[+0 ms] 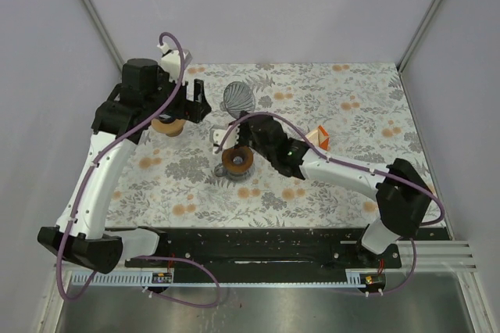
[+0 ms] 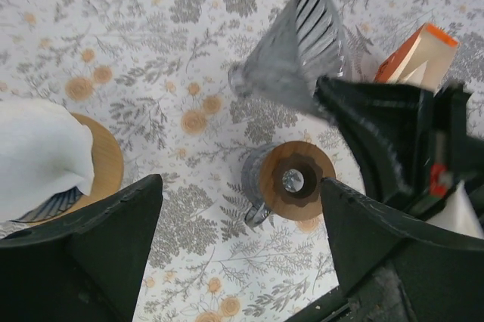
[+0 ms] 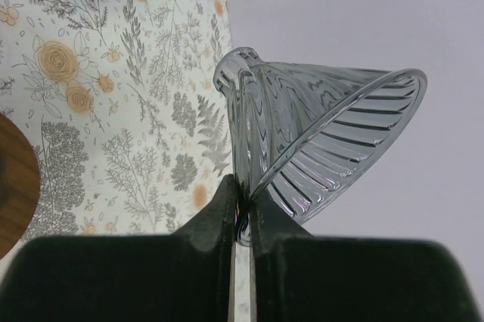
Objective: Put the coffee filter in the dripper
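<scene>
Black fingers of my right gripper (image 3: 242, 205) are pressed tight together on the rim of the ribbed glass dripper (image 3: 318, 140). They pinch its wall edge-on, so the cone lies tipped on its side, narrow neck toward the flowered tablecloth (image 3: 113, 110) and wide mouth toward the pale grey wall. The glass clears the cloth.

From overhead, the right arm (image 1: 351, 173) reaches from the near right corner to the middle of the table, with the dripper at the far tip of its gripper. Just nearer to me than the gripper stands a wooden-collared stand (image 1: 237, 161), upright, its round opening facing up. An orange-and-white box (image 1: 322, 138) lies on the cloth to the right, beside the arm.

My left gripper (image 2: 238, 193) is spread wide and holds nothing. It hangs over the left-centre of the table, and its own camera frames the stand on the cloth below, between the two dark fingers (image 2: 98, 246).

The white coffee filter (image 2: 38, 152) rests on a round wooden disc (image 2: 110, 163) at the left of that view, just outside the left finger. It is apart from the dripper.
</scene>
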Motion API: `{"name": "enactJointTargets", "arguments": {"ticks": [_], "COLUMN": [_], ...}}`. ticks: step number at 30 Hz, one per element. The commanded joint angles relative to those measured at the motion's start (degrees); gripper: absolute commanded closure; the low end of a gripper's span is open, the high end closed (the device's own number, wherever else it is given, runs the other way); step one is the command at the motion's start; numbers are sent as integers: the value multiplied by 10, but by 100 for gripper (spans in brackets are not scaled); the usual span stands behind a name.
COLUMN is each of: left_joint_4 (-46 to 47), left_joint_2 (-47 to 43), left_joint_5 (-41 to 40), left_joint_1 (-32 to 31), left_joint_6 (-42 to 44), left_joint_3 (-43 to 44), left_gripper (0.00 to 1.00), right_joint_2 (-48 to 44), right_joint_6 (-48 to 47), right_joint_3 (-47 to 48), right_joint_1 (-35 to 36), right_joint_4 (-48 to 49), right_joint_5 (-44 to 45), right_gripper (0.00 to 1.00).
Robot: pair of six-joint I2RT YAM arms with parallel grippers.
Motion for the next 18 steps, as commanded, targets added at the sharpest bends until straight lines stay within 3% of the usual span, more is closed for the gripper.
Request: {"name": "enactJointTargets", "arguments": {"ticks": [1,8,18], "left_joint_4": [13,20,36], "left_joint_2": [-25,-28,-5], "left_joint_5": [6,-7,-74], "left_joint_1": [3,2,-48], "left_joint_6": [4,26,52], "left_joint_3": [60,21,-34], "left_gripper": [10,9,15], "right_joint_2": [-6,32,42], "right_joint_6": [-197,-342,-395], "right_joint_3": [-21,-32,-33], "right_joint_1": [57,116,161], "right_joint_4": [77,168,193], "right_joint_5": [119,225,249], "right_gripper": [100,100,100]}}
